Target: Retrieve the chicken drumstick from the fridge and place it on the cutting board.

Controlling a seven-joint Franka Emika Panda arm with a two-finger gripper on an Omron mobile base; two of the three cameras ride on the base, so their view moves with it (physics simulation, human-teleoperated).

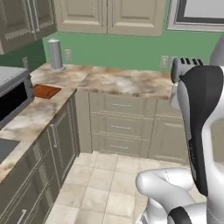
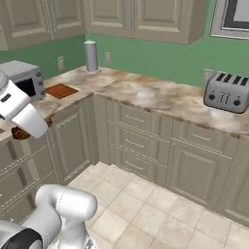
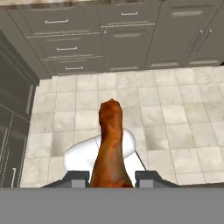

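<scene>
**Drumstick in pincer, over floor**

Kitchen corner: marbled bench (image 2: 146, 95) ran along green wall, tiled floor (image 3: 175, 109) below. Pincer (image 3: 111, 177) was clamped on the chicken drumstick (image 3: 110, 144), fingers either side of it, narrow end pointing out over the tiles. Cutting board (image 1: 45, 91) lay flat on the bench just beside the microwave (image 1: 13, 94), well apart from the drumstick. Toaster (image 2: 227, 92) sat further right.

White arm is rising tall, its gripper (image 3: 111, 178) pointing down at the floor — jaws clamping a drumstick (image 3: 110, 144) between them.
</scene>
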